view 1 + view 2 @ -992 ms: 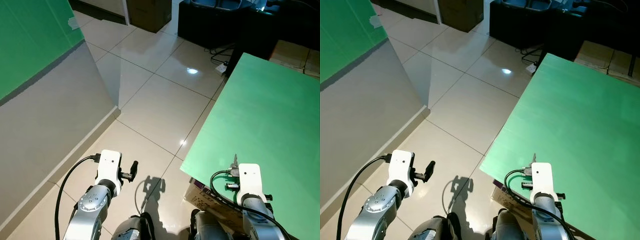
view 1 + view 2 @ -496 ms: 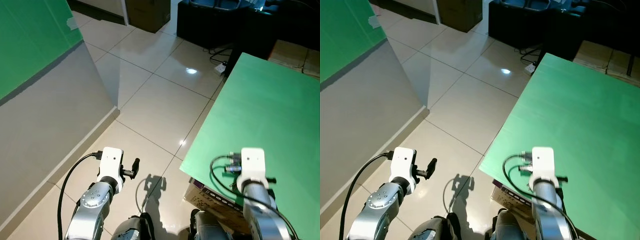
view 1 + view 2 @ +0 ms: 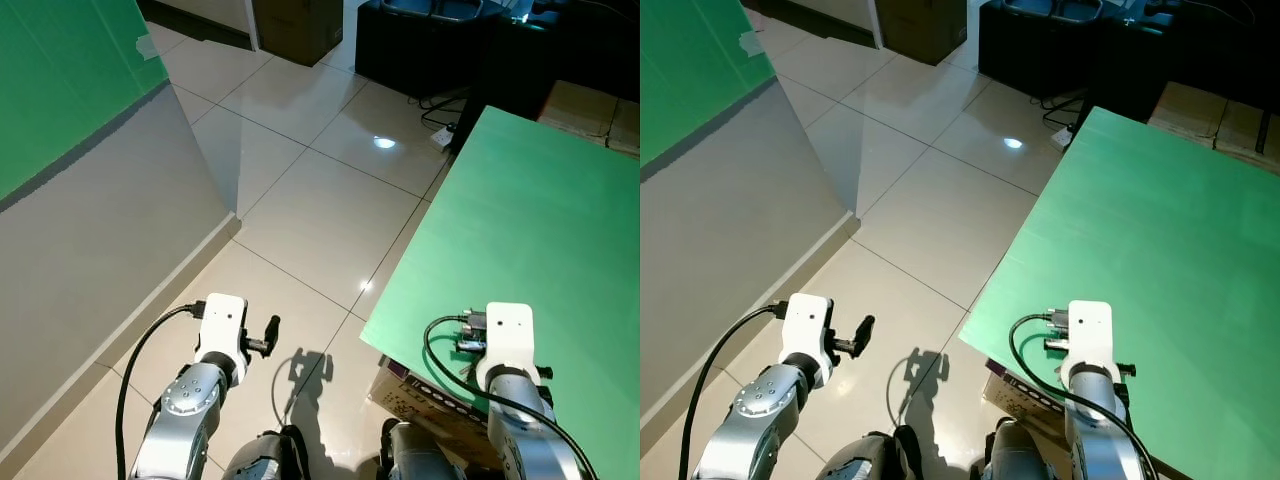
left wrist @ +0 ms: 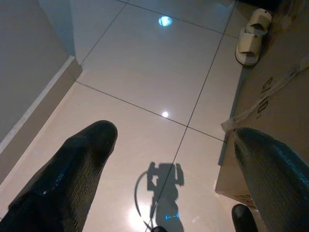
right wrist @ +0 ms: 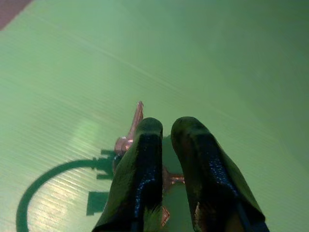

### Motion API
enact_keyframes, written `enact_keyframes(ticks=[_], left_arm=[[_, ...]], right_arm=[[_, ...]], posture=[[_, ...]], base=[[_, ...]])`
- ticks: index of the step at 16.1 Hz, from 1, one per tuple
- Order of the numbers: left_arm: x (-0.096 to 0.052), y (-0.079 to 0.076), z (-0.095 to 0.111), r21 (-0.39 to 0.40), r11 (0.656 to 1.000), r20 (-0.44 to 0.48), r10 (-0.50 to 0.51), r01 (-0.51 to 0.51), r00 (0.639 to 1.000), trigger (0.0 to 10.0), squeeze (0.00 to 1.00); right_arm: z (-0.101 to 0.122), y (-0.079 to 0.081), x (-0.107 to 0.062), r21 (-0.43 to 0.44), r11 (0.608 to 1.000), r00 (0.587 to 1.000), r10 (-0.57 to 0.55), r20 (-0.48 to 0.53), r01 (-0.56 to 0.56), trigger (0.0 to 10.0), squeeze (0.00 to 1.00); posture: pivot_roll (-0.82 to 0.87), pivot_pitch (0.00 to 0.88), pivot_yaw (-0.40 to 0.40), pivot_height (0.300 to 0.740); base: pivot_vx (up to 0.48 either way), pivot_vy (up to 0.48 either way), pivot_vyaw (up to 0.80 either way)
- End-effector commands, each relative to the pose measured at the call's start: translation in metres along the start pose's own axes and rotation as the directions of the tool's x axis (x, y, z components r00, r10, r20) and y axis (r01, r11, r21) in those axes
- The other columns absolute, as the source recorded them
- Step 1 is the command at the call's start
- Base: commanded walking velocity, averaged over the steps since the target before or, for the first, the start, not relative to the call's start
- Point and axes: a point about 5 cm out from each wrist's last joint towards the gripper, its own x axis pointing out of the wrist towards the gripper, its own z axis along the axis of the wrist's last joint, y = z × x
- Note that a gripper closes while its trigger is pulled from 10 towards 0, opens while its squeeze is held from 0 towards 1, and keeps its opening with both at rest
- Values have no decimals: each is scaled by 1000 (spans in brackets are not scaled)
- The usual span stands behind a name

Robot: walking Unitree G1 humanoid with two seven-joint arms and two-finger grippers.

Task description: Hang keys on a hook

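The right claw (image 5: 166, 133) hangs over the green counter (image 3: 540, 220), its two black fingers (image 5: 142, 169) nearly together and empty above a bunch of coppery keys (image 5: 126, 141), one key poking out beside the fingertips. The left claw (image 4: 169, 159) hangs wide and empty above the tiled floor (image 3: 320, 200), near a cardboard box (image 4: 270, 116) and a pair of slippers (image 4: 253, 29).

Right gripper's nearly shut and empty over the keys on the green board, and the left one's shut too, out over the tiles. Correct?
Not quite. The left gripper is open: the left wrist view shows its jaws spread wide over the tiled floor. The rest holds: the right gripper is nearly closed and empty above the keys on the green board.
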Motion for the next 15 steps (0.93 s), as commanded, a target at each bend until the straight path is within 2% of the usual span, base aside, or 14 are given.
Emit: enact_keyframes(ticks=[1,6,7,12,15], left_arm=[[-2,2,-7,2,1000,-25,11,-11,1000,10000,0],[-3,2,-7,3,1000,-26,10,-10,1000,10000,0],[-4,2,-6,4,1000,-26,10,-10,1000,10000,0],[-6,3,-7,4,1000,-27,15,-15,1000,10000,0],[-7,3,-6,7,1000,-28,16,-16,999,10000,0]], right_arm=[[-7,1,-1,9,1000,999,1,-38,-1,10000,1000],[-10,1,-1,1,1000,998,-4,-55,5,10000,1000],[-12,2,0,-5,1000,997,4,-72,-5,10000,0],[-17,8,0,-1,1000,995,15,-99,-15,10000,0],[-27,12,4,-6,1000,991,26,-130,-27,10000,0]], posture=[[-222,197,84,740],[-220,200,85,740],[-217,202,85,740],[-207,206,84,740],[-197,210,90,740]], base=[[0,0,0],[0,0,0],[0,0,0],[0,0,0],[0,0,0]])
